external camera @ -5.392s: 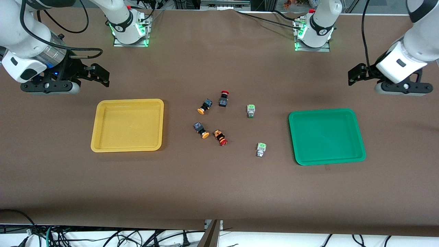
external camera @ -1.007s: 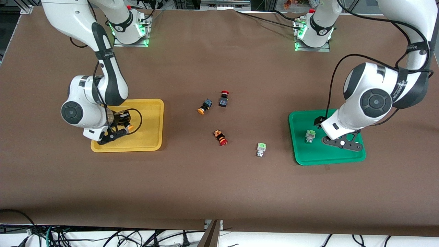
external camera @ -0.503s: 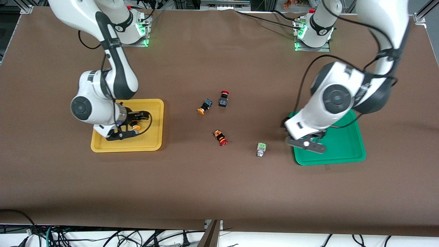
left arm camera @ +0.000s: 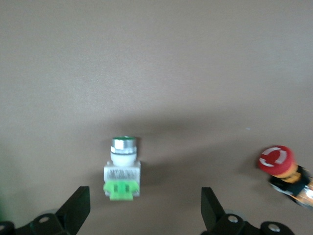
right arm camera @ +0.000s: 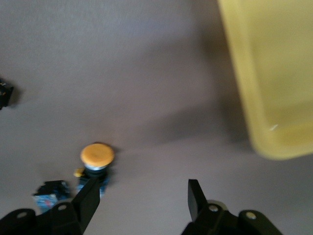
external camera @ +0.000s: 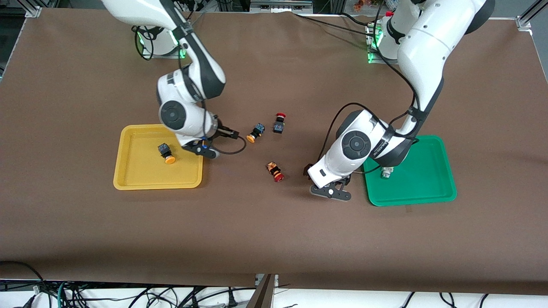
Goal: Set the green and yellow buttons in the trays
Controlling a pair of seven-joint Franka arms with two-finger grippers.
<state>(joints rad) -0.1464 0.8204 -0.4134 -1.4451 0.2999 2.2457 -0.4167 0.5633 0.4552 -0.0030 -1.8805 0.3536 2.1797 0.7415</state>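
A yellow tray (external camera: pixel 132 171) holds one orange-yellow button (external camera: pixel 166 153). A second orange-yellow button (external camera: pixel 253 133) lies on the table, also in the right wrist view (right arm camera: pixel 96 164). My right gripper (external camera: pixel 216 143) is open and empty between that tray's edge (right arm camera: pixel 274 73) and this button; its own view (right arm camera: pixel 143 200) has one finger beside the button. A green tray (external camera: pixel 428 188) holds a green-and-white button (external camera: pixel 386 173), partly hidden by the left arm. My left gripper (external camera: pixel 329 188) is open over the other green-and-white button (left arm camera: pixel 122 169), which lies just ahead of the gripper (left arm camera: pixel 143 215) and is hidden in the front view.
Two red-capped buttons lie mid-table: one (external camera: pixel 279 122) beside the loose orange-yellow button, one (external camera: pixel 275 171) nearer the front camera, close to the left gripper and also in the left wrist view (left arm camera: pixel 281 169). Brown cloth covers the table.
Both grippers left their trays. The right one moved toward the loose orange-yellow button, leaving a button in the yellow tray. The left one moved off the green tray to over the loose green-and-white button.
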